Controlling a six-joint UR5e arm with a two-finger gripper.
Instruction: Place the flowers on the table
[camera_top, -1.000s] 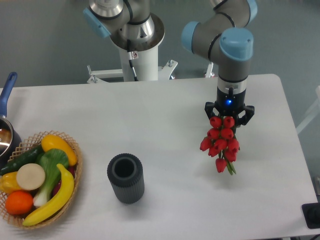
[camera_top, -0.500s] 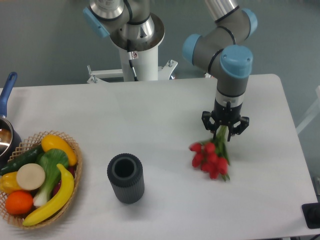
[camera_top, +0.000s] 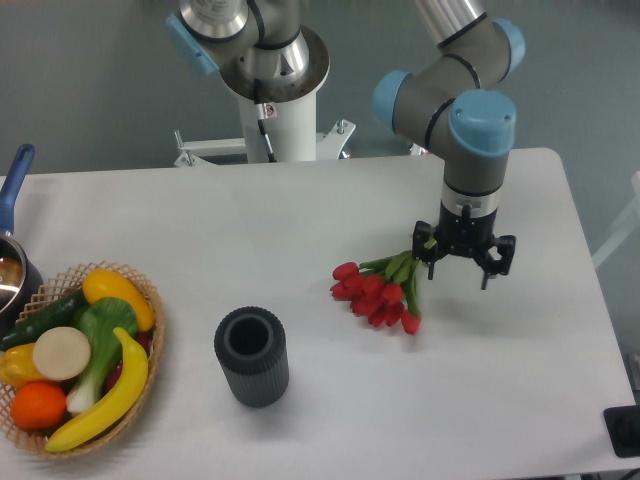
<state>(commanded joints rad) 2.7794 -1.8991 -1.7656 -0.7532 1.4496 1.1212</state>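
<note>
The flowers (camera_top: 378, 294), a bunch of red tulips with green stems, lie on their side on the white table (camera_top: 330, 210). The red heads point left and the stems point right toward my gripper. My gripper (camera_top: 463, 266) points down just right of the stem ends, well above the table. Its fingers are spread and nothing is between them. The left finger (camera_top: 432, 258) looks right by the stem tips; I cannot tell if it touches them.
A ribbed dark grey vase (camera_top: 251, 356) stands upright to the front left of the flowers. A wicker basket (camera_top: 150, 310) of fruit and vegetables sits at the left edge, with a blue-handled pot (camera_top: 12, 200) behind it. The arm's white base (camera_top: 275, 110) stands at the back.
The flowers went from hanging upright in the shut gripper to lying flat, heads swung left. The gripper opened, letting them go.
</note>
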